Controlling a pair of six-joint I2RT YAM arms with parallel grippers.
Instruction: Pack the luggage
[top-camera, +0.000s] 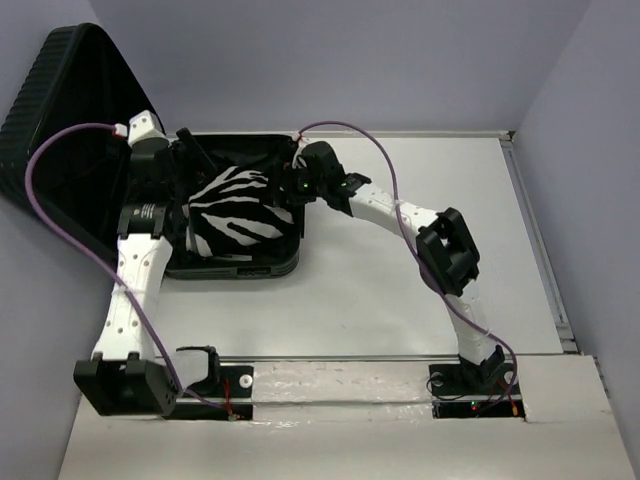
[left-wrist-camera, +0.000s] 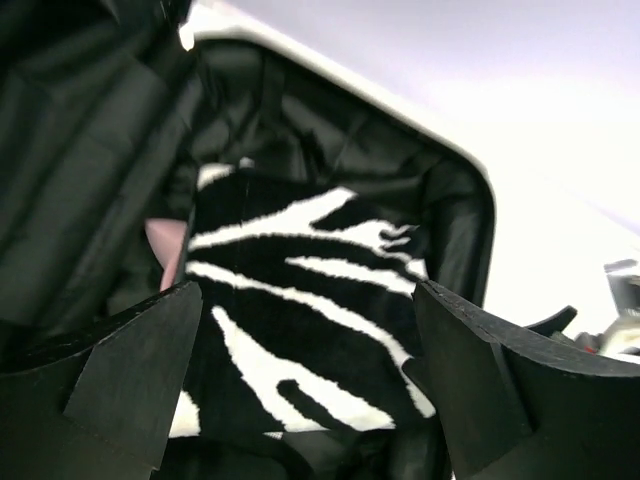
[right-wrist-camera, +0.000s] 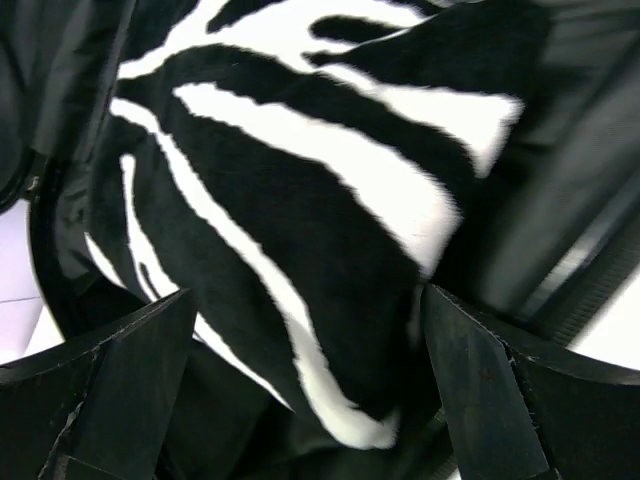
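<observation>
the luggage (top-camera: 235, 268) lies open at the far left of the table (top-camera: 400, 260), lid (top-camera: 70, 120) raised, with the zebra-striped cloth (top-camera: 238, 215) folded in its lined base. the left gripper (left-wrist-camera: 305, 300) is well above the cloth and the right gripper just above it, fingers spread wide, pinching nothing. the placing step looks finished; next both need to lift clear of the rim before the lid can close.

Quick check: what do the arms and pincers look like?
The left arm and right arm have white links with black joints; a purple cable runs along each. The left pincer and right pincer have blocky, matte black fingers.
</observation>
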